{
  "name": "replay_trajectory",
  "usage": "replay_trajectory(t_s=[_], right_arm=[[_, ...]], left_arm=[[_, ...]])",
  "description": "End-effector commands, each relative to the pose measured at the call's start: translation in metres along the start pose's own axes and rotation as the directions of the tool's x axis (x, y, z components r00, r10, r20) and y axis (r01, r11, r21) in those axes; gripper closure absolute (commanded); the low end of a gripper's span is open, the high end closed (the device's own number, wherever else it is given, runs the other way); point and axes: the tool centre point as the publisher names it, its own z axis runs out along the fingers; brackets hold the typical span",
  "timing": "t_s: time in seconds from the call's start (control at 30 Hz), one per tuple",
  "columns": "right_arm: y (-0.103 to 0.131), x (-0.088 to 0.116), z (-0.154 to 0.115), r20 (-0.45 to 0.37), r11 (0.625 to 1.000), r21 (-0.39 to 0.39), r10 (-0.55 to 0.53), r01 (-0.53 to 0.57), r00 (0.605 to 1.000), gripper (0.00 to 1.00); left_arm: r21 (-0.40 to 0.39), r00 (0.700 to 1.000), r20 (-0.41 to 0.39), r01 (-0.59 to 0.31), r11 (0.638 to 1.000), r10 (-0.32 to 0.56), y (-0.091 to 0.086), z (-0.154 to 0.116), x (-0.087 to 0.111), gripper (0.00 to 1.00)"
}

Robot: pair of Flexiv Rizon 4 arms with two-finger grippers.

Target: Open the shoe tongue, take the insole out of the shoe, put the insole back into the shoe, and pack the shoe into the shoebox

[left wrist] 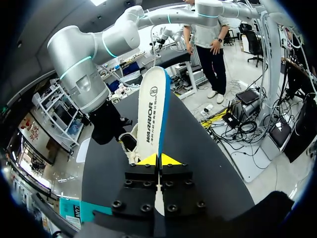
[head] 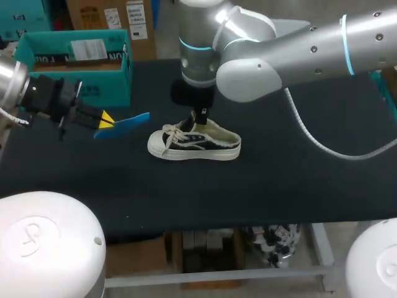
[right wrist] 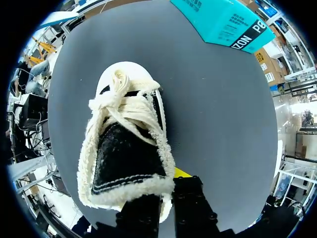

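Note:
A cream and black fleece-lined shoe (head: 195,144) lies on its sole mid-table, toe pointing left. My right gripper (head: 200,121) comes down onto its opening. In the right wrist view that gripper (right wrist: 166,191) is closing on the fleece-edged tongue (right wrist: 124,161), one yellow tip showing beside it and the laces (right wrist: 124,106) ahead. Left of the shoe, my left gripper (head: 107,120) hangs above the table, shut on the heel end of the blue and white insole (head: 127,122). The insole (left wrist: 151,114) stands out straight ahead of the left gripper (left wrist: 159,159), edge-on between its fingers, towards the shoe (left wrist: 130,144).
A teal shoebox (head: 80,65) stands open at the back left of the black table (head: 279,180); its corner (right wrist: 225,20) shows beyond the shoe's toe in the right wrist view. My right arm (left wrist: 89,69) rises over the shoe.

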Motion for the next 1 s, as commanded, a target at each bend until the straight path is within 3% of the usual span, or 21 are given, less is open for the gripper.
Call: replay_trajectory(t_s=[0.03, 0.23, 0.4, 0.67, 0.8, 0.93, 1.0], right_arm=[[0.002, -0.003, -0.002, 0.0, 0.993, 0.116, 0.027, -0.027, 1.0, 1.0], [-0.007, -0.006, -0.013, -0.026, 0.99, 0.06, 0.132, -0.131, 0.991, 1.0], [-0.018, -0.009, -0.027, -0.07, 0.96, 0.007, 0.281, -0.281, 0.957, 1.0], [-0.032, -0.002, -0.041, -0.137, 0.824, -0.025, 0.558, -0.566, 0.818, 1.0], [-0.036, 0.005, -0.043, -0.207, 0.751, -0.029, 0.641, -0.659, 0.739, 1.0], [-0.037, 0.016, -0.047, -0.21, 0.657, -0.004, 0.736, -0.754, 0.643, 1.0], [-0.037, 0.024, -0.051, -0.221, 0.625, -0.023, 0.758, -0.78, 0.614, 1.0]], left_arm=[[0.005, 1.0, -0.001, -0.001, 1.0, 0.001, 0.002, 0.0, -0.001, 1.0], [0.008, 1.0, -0.009, -0.006, 1.0, 0.006, 0.002, 0.001, -0.004, 1.0], [0.014, 0.999, -0.024, -0.023, 1.0, 0.023, 0.0, 0.002, -0.01, 1.0], [0.026, 0.997, -0.056, -0.055, 0.998, 0.056, -0.004, 0.006, -0.021, 1.0], [0.029, 0.995, -0.072, -0.072, 0.997, 0.074, -0.007, 0.007, -0.025, 1.0], [0.041, 0.992, -0.086, -0.093, 0.995, 0.096, -0.008, 0.008, -0.03, 1.0], [0.051, 0.99, -0.095, -0.102, 0.993, 0.107, -0.008, 0.009, -0.033, 1.0]])
